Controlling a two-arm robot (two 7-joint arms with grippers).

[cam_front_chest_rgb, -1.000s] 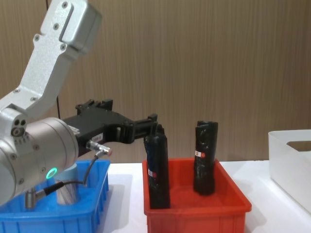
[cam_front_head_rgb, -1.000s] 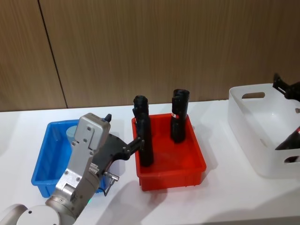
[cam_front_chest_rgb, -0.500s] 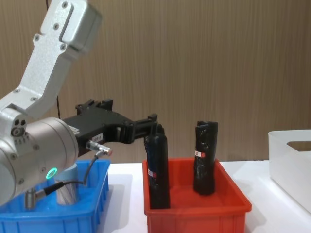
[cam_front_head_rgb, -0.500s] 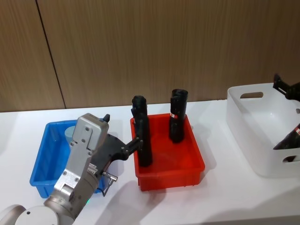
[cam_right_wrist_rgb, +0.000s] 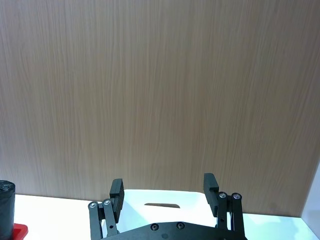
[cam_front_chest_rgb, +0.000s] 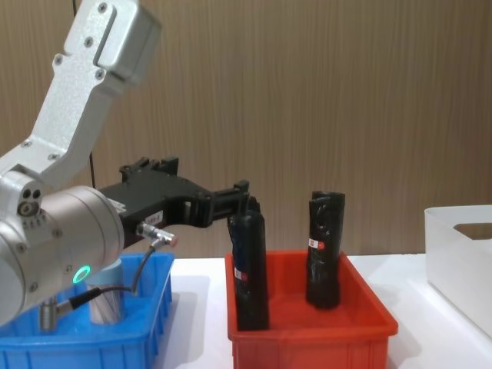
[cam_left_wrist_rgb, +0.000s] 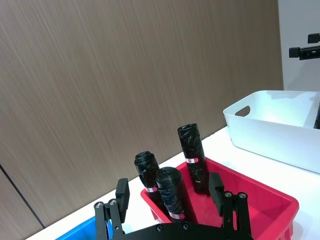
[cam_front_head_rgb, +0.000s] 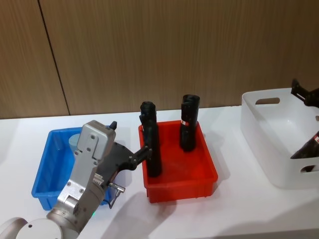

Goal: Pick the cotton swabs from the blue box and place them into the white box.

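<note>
We hold our left gripper (cam_left_wrist_rgb: 170, 197) with its jaws apart above the near edge of the red bin (cam_front_head_rgb: 205, 180), pointing at the black rolls (cam_front_head_rgb: 151, 144). A cotton swab jar (cam_front_chest_rgb: 106, 304) stands in the blue box (cam_front_head_rgb: 47, 169). Our right gripper (cam_right_wrist_rgb: 165, 192), jaws also apart, hangs over the white box (cam_front_head_rgb: 259, 132).
</note>
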